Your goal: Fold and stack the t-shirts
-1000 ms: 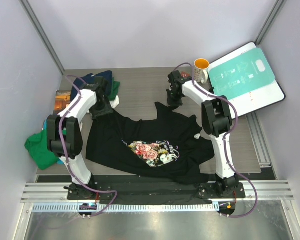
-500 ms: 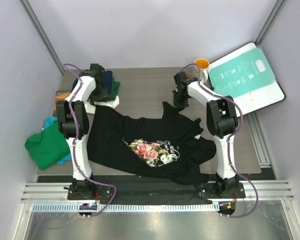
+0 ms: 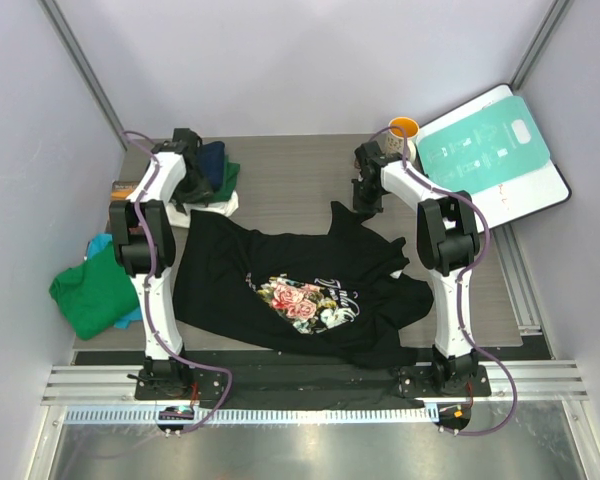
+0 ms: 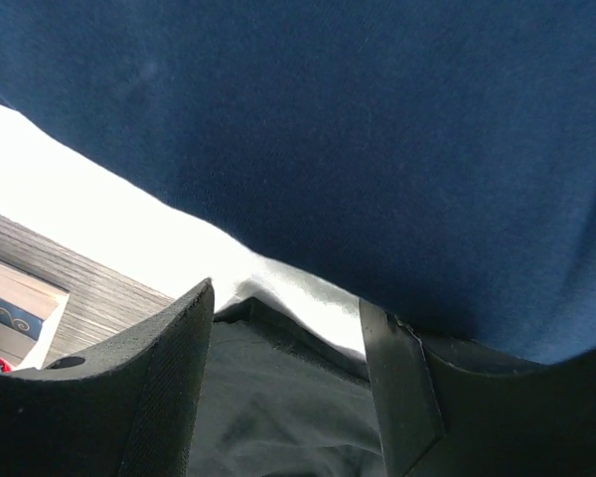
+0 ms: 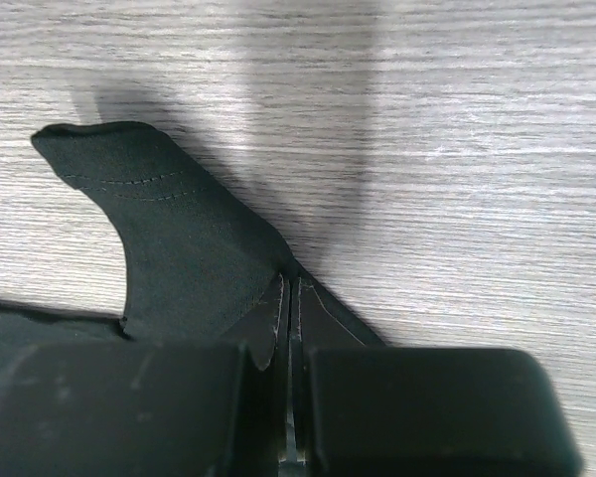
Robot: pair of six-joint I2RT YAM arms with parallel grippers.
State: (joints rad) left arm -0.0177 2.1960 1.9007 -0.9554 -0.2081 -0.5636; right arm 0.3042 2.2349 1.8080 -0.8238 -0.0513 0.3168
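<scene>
teal t-shirt (image 3: 98, 244) mostly under green t-shirt (image 3: 88, 296), book (image 3: 123, 188) partly behind left arm (image 3: 140, 222)

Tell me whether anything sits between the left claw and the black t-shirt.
Nothing visible does. The left claw is open with the black t-shirt lying between its fingers; the navy t-shirt and white cloth lie just beyond.

bench (image 3: 290, 170): grey wood grain, what I work on | mug (image 3: 404, 128): white outside, orange inside, upright at my far right | board (image 3: 490, 150): teal and white, propped at a slant across the far right corner, just beside the mug | book (image 3: 122, 187): small, brown, at my far left edge, mostly hidden
</scene>
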